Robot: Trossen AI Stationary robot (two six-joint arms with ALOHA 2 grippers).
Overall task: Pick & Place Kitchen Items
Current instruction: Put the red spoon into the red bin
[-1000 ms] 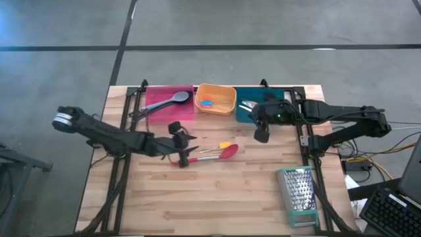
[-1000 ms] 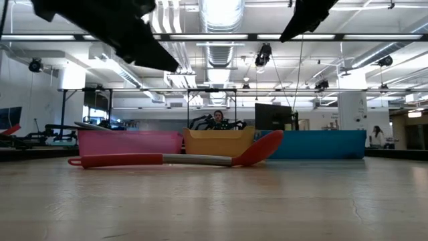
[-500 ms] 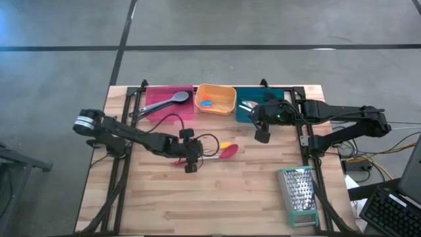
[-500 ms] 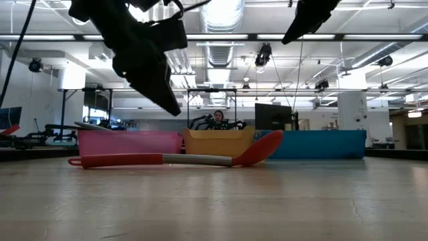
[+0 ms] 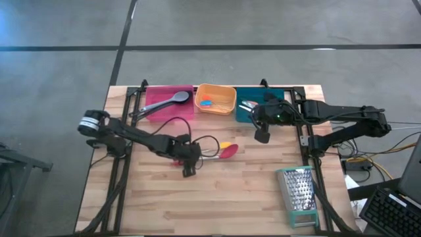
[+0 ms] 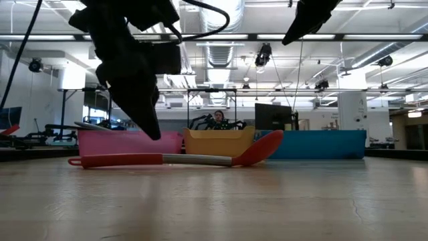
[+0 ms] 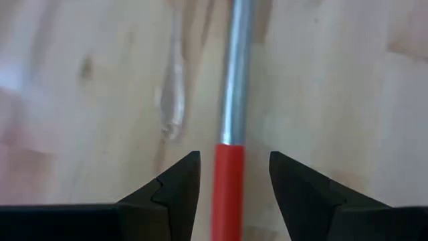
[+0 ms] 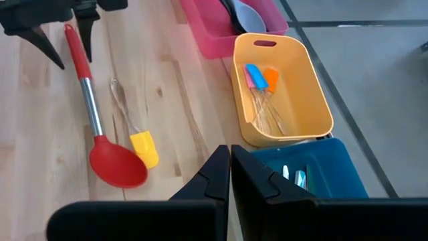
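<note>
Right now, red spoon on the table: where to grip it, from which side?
Grip the red spoon at its red handle end, just behind the metal shaft, coming straight down. It lies flat on the table, and the handle is slim and straight. The open left gripper already straddles it there, away from the yellow spatula beside the bowl.

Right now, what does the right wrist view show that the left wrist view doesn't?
Only the right wrist view shows the red spoon's bowl, the yellow spatula's head beside it, and the pink bin, orange bin and teal bin. Only the left wrist view shows, close up, the open left end effector straddling the handle. Both show the red spoon lying on the wooden table.
</note>
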